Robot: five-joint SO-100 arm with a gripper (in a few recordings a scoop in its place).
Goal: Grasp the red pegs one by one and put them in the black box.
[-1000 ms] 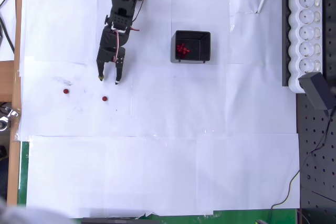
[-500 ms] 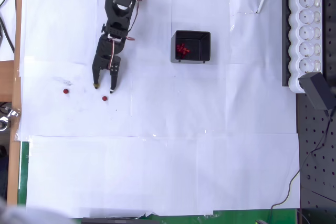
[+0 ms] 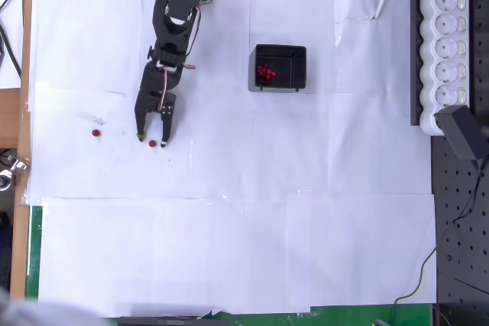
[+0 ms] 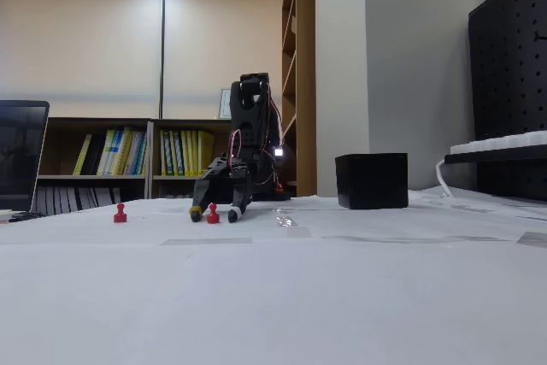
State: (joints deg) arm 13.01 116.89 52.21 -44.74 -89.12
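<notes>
White paper covers the surface (image 3: 244,211); I have the tool (image 3: 152,140) low, its fingers spread on both sides of one red peg (image 3: 153,143), so that closing should catch it; the tips stand at the paper in the fixed view, the peg (image 4: 213,214) between them; another peg (image 3: 95,133) waits well apart at left; the black box (image 3: 280,67) already holds several pegs.
</notes>
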